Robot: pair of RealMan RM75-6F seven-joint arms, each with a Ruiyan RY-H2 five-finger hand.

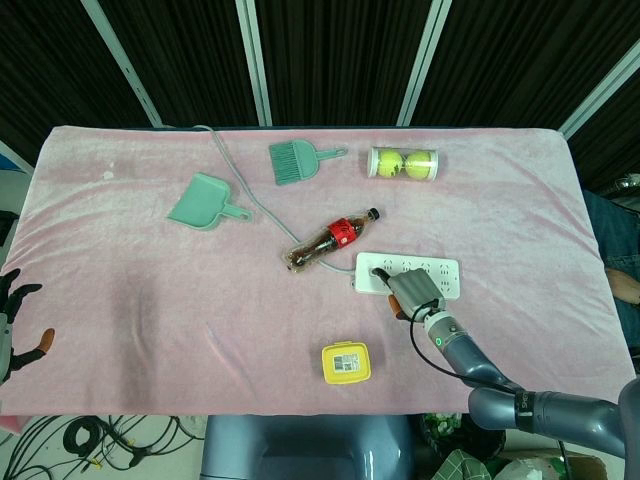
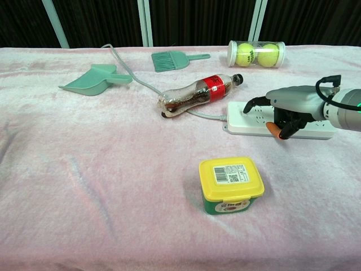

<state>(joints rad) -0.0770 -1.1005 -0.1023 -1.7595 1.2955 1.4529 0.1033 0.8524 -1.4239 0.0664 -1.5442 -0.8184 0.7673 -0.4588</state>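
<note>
Right hand (image 2: 285, 110) sits over the white power strip (image 2: 256, 121), lying flat on the desk (image 2: 84, 186) just right of the cola bottle (image 2: 197, 95). Fingers half-curled, one fingertip on the strip's top, nothing gripped. For a clean pickup: wrap the long edges mid-body, stay clear of the cable (image 2: 206, 116). Left hand (image 1: 12, 325) open, above the desk's left side.

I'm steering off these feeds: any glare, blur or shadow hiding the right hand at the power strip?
Head view: even light, sharp, right hand covers part of the power strip. Chest view: sharp, no glare, only a soft shadow under the fingers.
</note>
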